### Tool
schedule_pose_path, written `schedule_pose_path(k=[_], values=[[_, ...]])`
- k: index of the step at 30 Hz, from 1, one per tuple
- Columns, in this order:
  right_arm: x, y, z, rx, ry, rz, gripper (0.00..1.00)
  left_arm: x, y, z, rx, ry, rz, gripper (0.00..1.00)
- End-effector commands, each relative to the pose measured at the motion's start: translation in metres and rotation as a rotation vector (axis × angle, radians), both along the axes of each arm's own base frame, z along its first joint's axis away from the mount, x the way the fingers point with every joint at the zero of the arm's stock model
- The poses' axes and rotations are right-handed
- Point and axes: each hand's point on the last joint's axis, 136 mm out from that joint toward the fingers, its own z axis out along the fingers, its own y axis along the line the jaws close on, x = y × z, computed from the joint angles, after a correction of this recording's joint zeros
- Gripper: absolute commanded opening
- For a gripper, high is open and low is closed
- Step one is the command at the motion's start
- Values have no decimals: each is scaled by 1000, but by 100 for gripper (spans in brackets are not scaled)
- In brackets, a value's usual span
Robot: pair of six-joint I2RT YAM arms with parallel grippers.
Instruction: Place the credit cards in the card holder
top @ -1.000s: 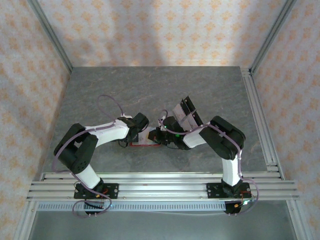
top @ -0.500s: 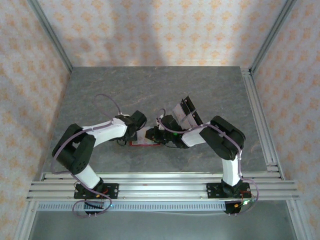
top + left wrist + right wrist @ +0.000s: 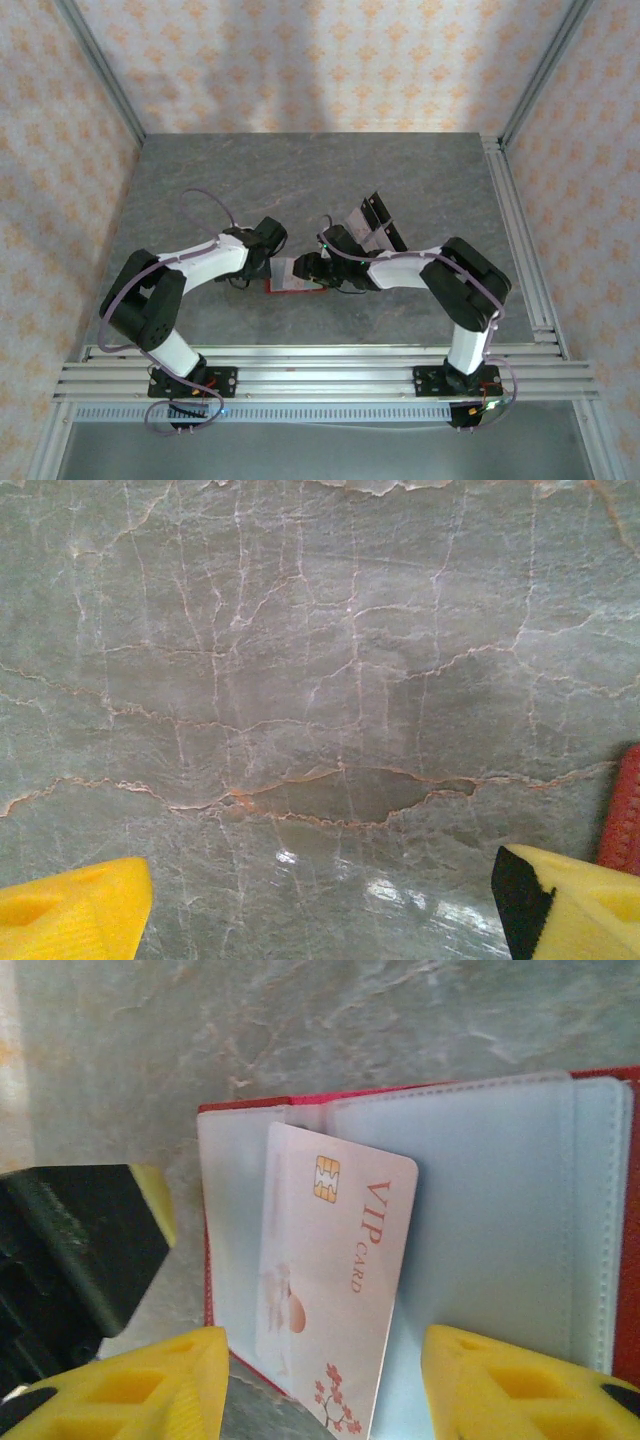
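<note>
The red card holder [image 3: 490, 1210] lies open on the table, pale grey inside. One of the credit cards [image 3: 335, 1270], pale with "VIP CARD" lettering and a chip, rests on it; its left part looks tucked under a clear pocket. My right gripper [image 3: 325, 1380] is open, its yellow fingers standing either side of that card without touching it. From above, the holder [image 3: 285, 278] sits between my left gripper [image 3: 270, 250] and right gripper [image 3: 308, 268]. More credit cards [image 3: 372, 222] with black bands lie behind the right wrist. My left gripper [image 3: 320, 900] is open over bare table, with the holder's red edge [image 3: 625, 815] beside its right finger.
The grey marbled tabletop [image 3: 300, 180] runs to patterned walls at the back and sides. An aluminium rail [image 3: 320, 365] carrying the arm bases crosses the near edge, and another rail [image 3: 520, 240] runs along the right side.
My right gripper has opened and let go of the card, which now rests on the holder. The left gripper has drawn back slightly, so more of the holder shows.
</note>
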Motion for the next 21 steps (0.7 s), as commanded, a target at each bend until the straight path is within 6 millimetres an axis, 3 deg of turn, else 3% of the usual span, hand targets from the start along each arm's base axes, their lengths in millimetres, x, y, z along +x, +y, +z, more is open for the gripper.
schedule_pose_path(k=[1,11,16,21], values=[[-2,-24,-8,-156,-10,9,53,-6,5,-1,3,7,13,89],[1,-24,6,-221,-35,70,49,-8,2,-9,-18,16,9,89],[3,-17,2,-214,-24,77,34,-7,-2,-12,-25,19,-1,89],[6,-10,-3,-199,-12,83,28,-7,-3,-15,-22,28,-7,89]])
